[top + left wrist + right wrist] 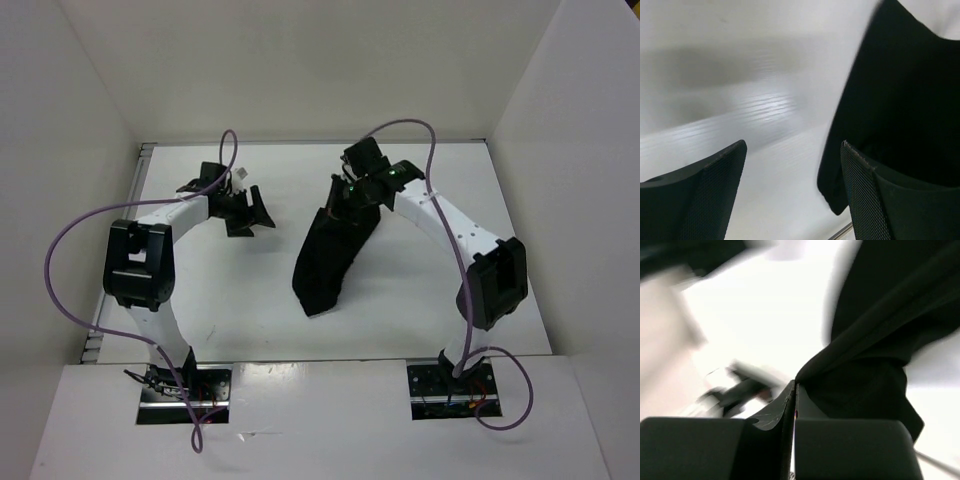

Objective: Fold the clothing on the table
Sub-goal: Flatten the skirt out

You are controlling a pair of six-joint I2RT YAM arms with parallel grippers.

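The black clothing [328, 258] hangs in a long narrow drape over the middle of the white table [230, 310], its lower end resting on the surface. My right gripper [340, 195] is shut on the clothing's top edge and holds it up. In the right wrist view the jaws [795, 386] are pressed together with the fabric [880, 330] coming out of their tips. My left gripper [252, 212] is open to the left of the clothing, apart from it. In the left wrist view its fingers [720, 175] frame bare table, with the clothing [895, 100] behind the right finger.
White walls close in the table at the back and both sides. A thin metal rim [143, 165] runs along the table's left edge. The arm bases [180, 390] sit at the near edge, with purple cables [60, 260] looping off both arms.
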